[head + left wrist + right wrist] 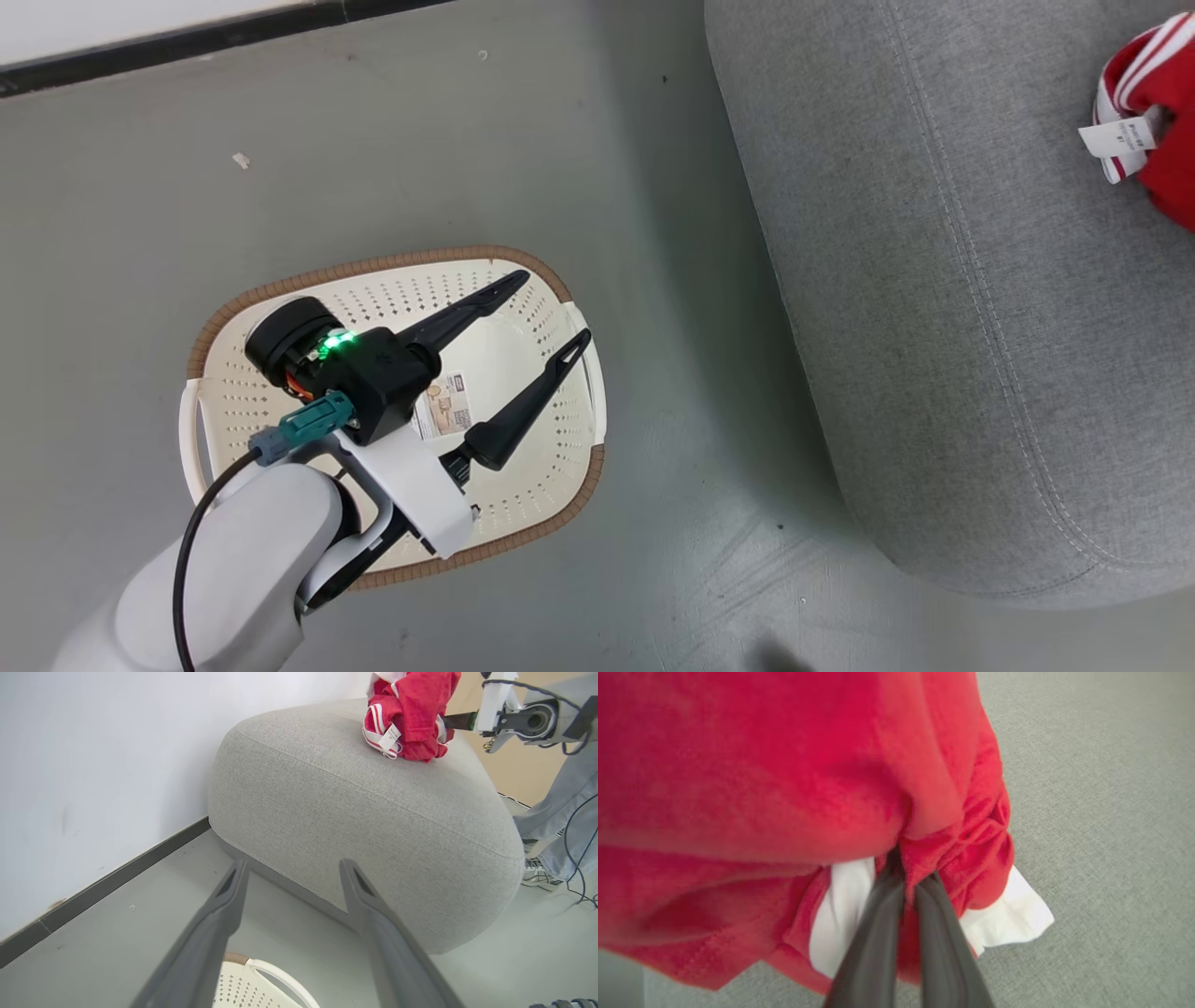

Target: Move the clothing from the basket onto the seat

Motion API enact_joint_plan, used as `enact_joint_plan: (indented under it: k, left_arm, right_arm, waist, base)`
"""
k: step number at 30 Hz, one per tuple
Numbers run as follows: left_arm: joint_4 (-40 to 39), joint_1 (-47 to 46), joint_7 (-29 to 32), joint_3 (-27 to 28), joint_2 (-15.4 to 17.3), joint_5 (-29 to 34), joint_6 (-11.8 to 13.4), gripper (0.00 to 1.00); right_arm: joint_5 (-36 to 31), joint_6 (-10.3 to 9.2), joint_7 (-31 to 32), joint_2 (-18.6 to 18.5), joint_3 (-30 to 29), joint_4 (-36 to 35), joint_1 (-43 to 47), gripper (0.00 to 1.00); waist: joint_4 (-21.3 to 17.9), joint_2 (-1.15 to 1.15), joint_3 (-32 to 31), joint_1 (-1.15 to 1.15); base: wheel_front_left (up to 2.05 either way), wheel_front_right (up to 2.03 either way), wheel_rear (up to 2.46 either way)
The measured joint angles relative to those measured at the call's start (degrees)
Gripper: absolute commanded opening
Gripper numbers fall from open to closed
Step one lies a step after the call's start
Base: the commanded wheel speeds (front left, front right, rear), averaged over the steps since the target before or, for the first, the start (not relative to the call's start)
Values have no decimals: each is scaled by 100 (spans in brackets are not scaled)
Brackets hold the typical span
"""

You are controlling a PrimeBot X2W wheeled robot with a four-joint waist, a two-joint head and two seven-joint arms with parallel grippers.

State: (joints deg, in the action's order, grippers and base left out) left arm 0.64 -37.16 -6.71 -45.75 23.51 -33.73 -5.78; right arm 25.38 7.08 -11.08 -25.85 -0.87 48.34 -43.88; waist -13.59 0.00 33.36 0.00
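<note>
Floor [560,140]: smooth grey, matt, with faint pale scuffs towards the lower middle of the head view and a few tiny dark specks.
Scrap [241,161]: one small pale fleck lying on the floor, near the wall.
Wall [93,742]: plain white, with a few faint smudges.
Skirting board [117,877]: dark grey strip where wall and floor meet.
Person: legs in pale grey trousers [565,798] at the right edge of the left wrist view, standing on the floor.
Shoe [537,877]: grey and white trainer, flat on the floor.
Cable [579,858]: thin, dark, looping down before the trousers.
Background [514,765]: a tan surface behind the person.
</note>
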Motion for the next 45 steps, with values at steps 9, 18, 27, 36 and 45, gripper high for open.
enact_joint_plan:
  k: [9, 18, 27, 36, 45]
  left_arm:
    - [129, -2, -103, -1, -20, -2, -41, 100]
    - [315, 1, -269, 1, -98, -51, -42, 100]
    - [624, 175, -480, 124, -178, -256, -40, 100]
    - [826, 411, -608, 339, -236, -367, 59, 100]
    - [1005, 702, -708, 670, -285, -563, 238, 100]
  right_arm:
    - [-15, 0, -2, -18, 57, 112, -105, 100]
    - [49, 0, -33, -54, 252, 141, -77, 100]
    - [178, 0, -213, -135, 550, -192, 326, 100]
    - [238, 0, -309, -254, 731, -859, 394, 100]
    - [531, 0, -331, -148, 948, -1626, 578, 100]
  waist:
    - [-19, 0, -189, 0]
    - [-59, 0, -494, 0]
    - [-119, 0, -944, 0]
    - [-144, 0, -1393, 0]
    - [-68, 0, -1842, 0]
  base:
    - [0, 0, 0]
    - [0, 0, 0]
    - [0, 0, 0]
    - [0, 0, 0]
    - [0, 0, 0]
